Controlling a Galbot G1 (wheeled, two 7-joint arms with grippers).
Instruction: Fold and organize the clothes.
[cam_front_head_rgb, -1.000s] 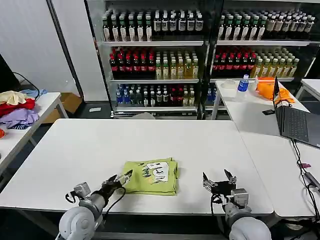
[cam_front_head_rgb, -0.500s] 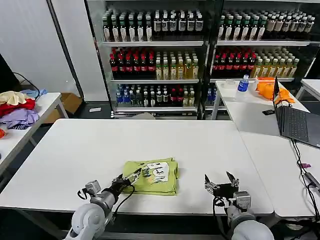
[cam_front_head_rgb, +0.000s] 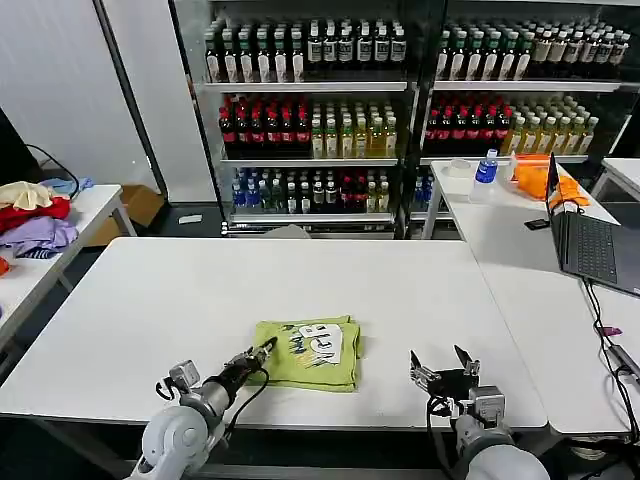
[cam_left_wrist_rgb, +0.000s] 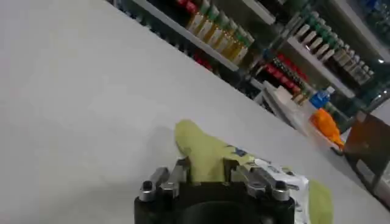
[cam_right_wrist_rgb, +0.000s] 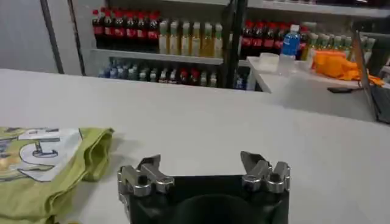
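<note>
— Where are we finding the T-shirt (cam_front_head_rgb: 308, 353)?

— It's lying folded on the white table (cam_front_head_rgb: 150, 300) near the front edge, its longer side running left to right, print facing up.

— Which arm are we counting as nearer?

— The left gripper (cam_front_head_rgb: 262, 351). Its fingers are looking pinched narrow right at the shirt's left edge, so the cloth is lying just ahead of it and to its right.

— And the right gripper (cam_front_head_rgb: 445, 366)?

— We're seeing it parked near the table's front edge, fingers spread wide, with bare table between it and the shirt.

White table (cam_front_head_rgb: 180, 300); drinks cooler shelves (cam_front_head_rgb: 310, 90); laptop (cam_front_head_rgb: 590, 245); orange cloth (cam_front_head_rgb: 535, 172); blue-capped bottle (cam_front_head_rgb: 487, 166); garment pile (cam_front_head_rgb: 32, 215).
</note>
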